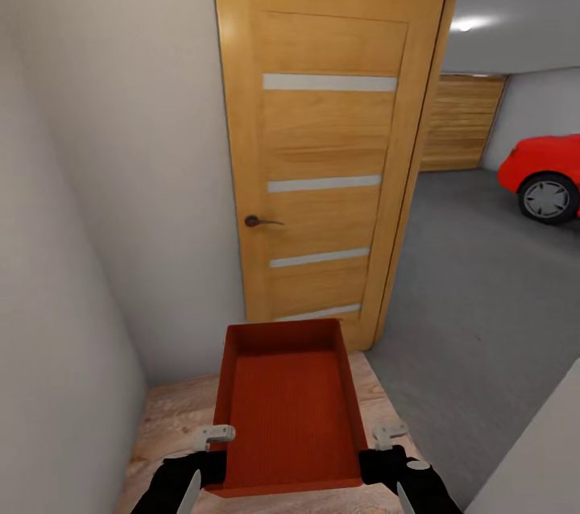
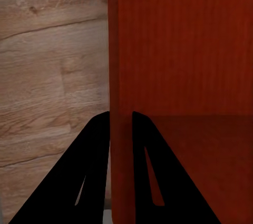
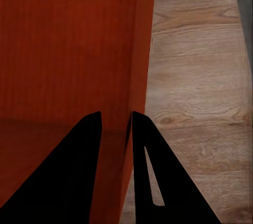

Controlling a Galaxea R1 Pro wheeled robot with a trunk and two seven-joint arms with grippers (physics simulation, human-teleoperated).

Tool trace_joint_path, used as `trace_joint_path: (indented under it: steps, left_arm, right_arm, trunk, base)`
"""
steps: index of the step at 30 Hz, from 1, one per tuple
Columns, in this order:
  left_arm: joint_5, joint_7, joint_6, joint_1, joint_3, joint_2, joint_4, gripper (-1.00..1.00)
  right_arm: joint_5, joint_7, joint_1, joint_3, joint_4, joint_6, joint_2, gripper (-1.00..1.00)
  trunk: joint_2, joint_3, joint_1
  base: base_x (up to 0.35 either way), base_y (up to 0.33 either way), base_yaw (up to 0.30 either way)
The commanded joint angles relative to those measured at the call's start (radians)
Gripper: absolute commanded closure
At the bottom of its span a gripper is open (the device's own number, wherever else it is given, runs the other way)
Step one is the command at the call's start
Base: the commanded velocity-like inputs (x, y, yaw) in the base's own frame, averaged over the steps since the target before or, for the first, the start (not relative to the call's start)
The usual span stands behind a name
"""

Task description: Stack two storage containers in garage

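The red bin looks light and stiff, so the left gripper and right gripper each pinch a thin side wall.

Red-orange container, finely ribbed bottom; honey-wood door, 4 pale stripes; red car; grey floor.

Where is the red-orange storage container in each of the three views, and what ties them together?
Head view: storage container low centre, held out before the open door.
Left wrist view: its wall runs between the left gripper fingers.
Right wrist view: its wall sits between the right gripper fingers.
Shared landmark: wood-plank floor.
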Motion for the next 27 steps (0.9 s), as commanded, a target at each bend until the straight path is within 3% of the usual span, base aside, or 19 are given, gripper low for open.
trace_joint_path:
  steps: [1, 27]
  left_arm:
    - [-0.033, 0.005, 0.000, -0.001, 0.012, -0.001, -0.005, 1.00]
    - [-0.033, 0.005, 0.000, -0.001, 0.011, -0.003, -0.005, 1.00]
  right_arm:
    - [-0.021, 0.023, 0.000, -0.002, 0.000, 0.007, 0.027, 1.00]
    - [-0.021, 0.023, 0.000, -0.002, 0.000, 0.007, 0.028, 1.00]
  trunk:
    - [-0.002, -0.002, 0.001]
    - [-0.002, -0.002, 0.001]
  base:
    - [0.000, 0.000, -0.275]
    - [0.000, 0.000, -0.275]
